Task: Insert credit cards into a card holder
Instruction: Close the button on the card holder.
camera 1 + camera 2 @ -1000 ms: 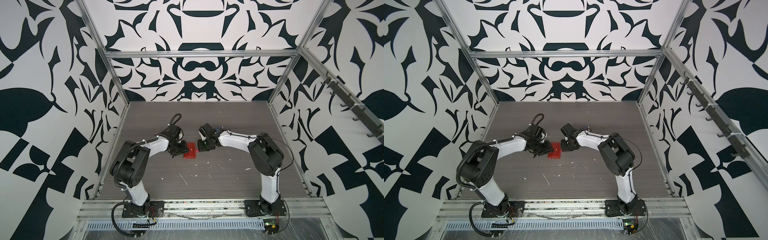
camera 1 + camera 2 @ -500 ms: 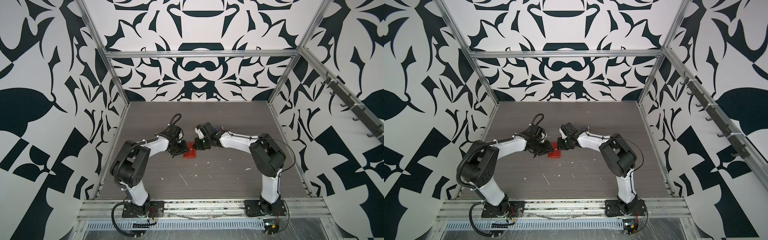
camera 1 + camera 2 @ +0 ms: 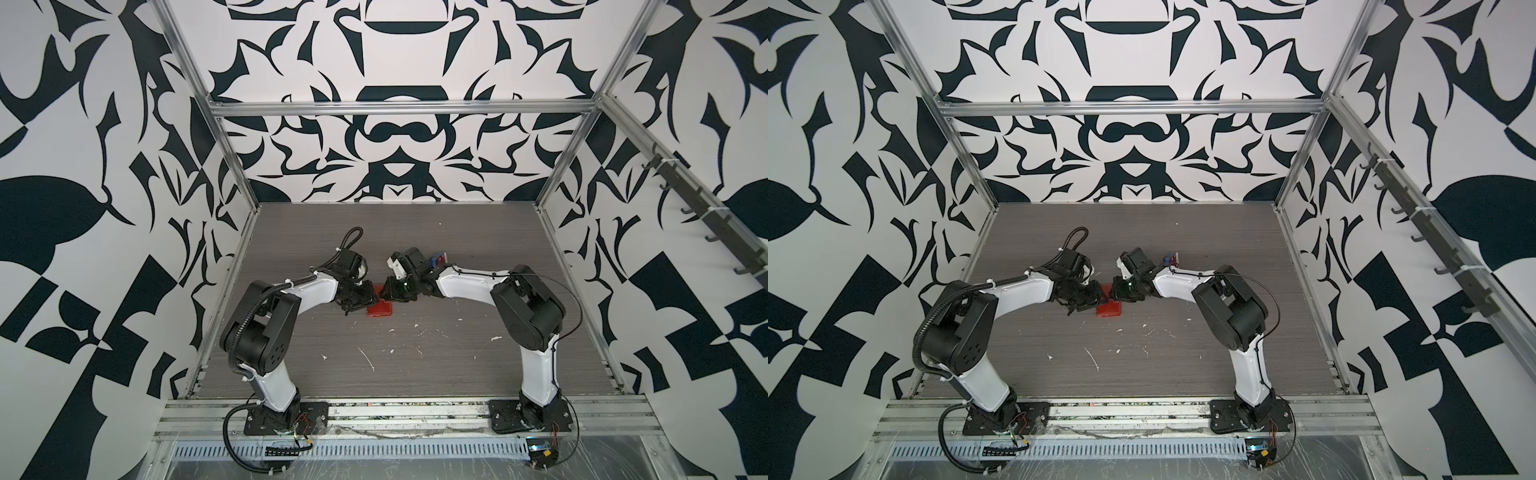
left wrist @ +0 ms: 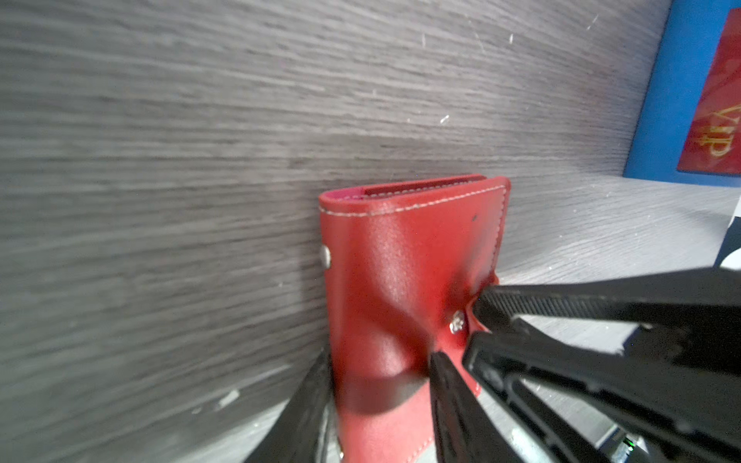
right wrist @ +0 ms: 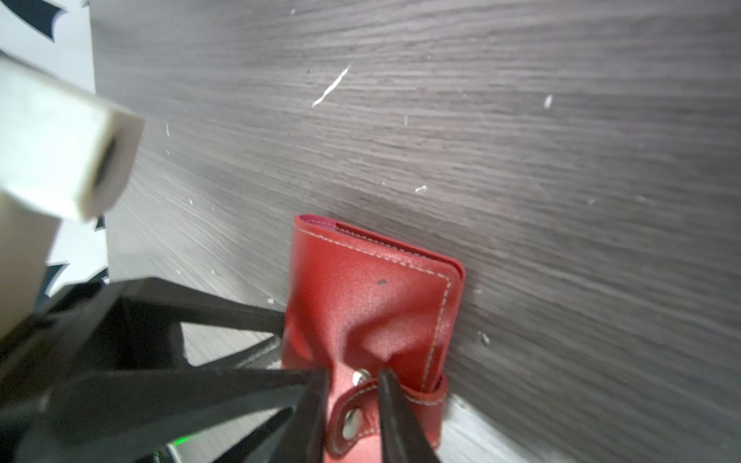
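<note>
The red card holder (image 3: 380, 309) (image 3: 1111, 309) lies closed on the table between both arms. My left gripper (image 4: 381, 356) (image 3: 371, 297) is part open across the width of the card holder (image 4: 401, 260), one finger on each long edge. My right gripper (image 5: 353, 375) (image 3: 387, 292) stands open at the holder's end, over the card holder (image 5: 373, 296), its tips on either side of the snap tab (image 5: 355, 421). The tab is unsnapped; its stud (image 5: 360, 377) is bare. A red credit card (image 4: 717, 100) with gold print stands in a blue stand (image 4: 657, 100).
The blue stand (image 3: 435, 258) (image 3: 1169, 259) sits behind the right wrist, towards the back of the table. White scuffs and flecks (image 3: 365, 358) mark the grey wood-grain table (image 3: 415, 374). Patterned walls and an aluminium frame (image 3: 232, 166) close in three sides.
My right gripper has moved left onto the end of the card holder, and its jaws, shut a moment ago, have come apart. The left gripper has kept its place.
</note>
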Robot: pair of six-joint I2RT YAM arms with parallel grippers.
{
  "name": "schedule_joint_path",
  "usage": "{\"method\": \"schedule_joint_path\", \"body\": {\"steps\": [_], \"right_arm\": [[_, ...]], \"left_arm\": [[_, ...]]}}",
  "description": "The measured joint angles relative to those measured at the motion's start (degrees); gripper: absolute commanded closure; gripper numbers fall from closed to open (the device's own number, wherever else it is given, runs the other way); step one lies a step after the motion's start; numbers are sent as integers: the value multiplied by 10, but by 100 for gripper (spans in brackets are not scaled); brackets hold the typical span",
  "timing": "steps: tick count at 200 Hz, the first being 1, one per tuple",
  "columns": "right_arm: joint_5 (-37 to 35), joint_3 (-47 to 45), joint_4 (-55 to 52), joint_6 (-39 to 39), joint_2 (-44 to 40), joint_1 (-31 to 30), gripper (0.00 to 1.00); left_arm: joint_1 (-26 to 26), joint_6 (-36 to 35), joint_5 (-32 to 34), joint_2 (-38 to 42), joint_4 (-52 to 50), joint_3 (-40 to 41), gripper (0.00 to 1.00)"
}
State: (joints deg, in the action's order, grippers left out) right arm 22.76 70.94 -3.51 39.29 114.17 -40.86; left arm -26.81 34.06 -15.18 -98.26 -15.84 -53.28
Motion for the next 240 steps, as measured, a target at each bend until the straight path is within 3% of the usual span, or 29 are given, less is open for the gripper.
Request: {"method": "schedule_joint_path", "body": {"steps": [53,80,100,141,205,240], "right_arm": [[10,-8,21,8,0,0,63],[9,-12,25,10,-1,2,70],[3,-16,27,12,-1,3,82],[-5,-20,27,13,-1,4,90],[-10,-21,25,13,-1,4,92],[-10,-21,24,13,-1,4,93]], "left_arm": [[-2,-6,47,49,-30,2,58],[-2,-7,47,69,-27,2,59],[-2,-6,33,69,-18,2,62],[-2,5,-13,50,18,2,66],[-2,24,-49,6,51,2,73],[-2,31,-59,-4,60,2,83]]}}
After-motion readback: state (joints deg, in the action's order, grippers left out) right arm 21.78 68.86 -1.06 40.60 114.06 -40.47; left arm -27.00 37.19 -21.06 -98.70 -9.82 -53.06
